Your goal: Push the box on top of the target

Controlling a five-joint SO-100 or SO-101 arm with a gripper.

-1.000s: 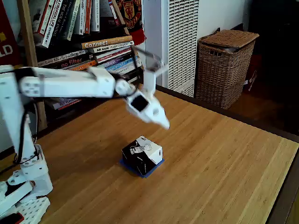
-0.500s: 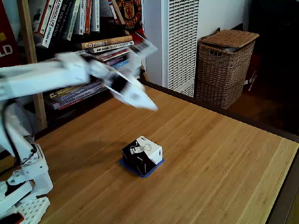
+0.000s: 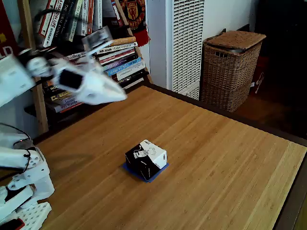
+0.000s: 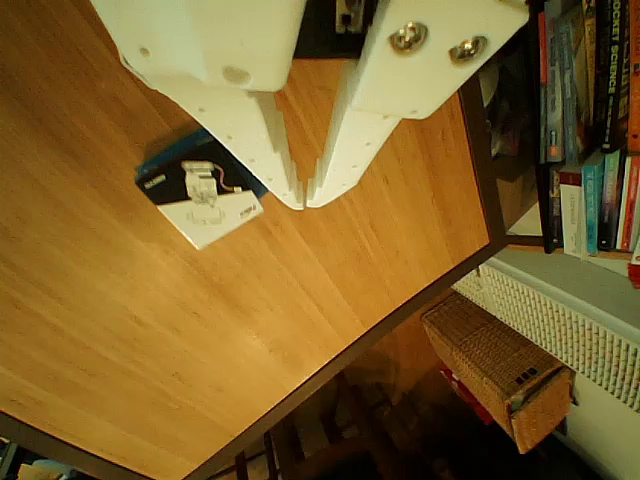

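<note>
box (image 3: 146,159) sits at centre-low of the fixed view, on the blue tape target (image 3: 154,175); only thin edges of tape show around its base, so you can judge the push as done or nearly so. pincer (image 4: 305,200) is raised at upper left of the fixed view, well apart from the box, fingers narrowed to a slit, holding nothing. next: check alignment on the counter (image 3: 216,158); nudge only if a corner overhangs.
</note>
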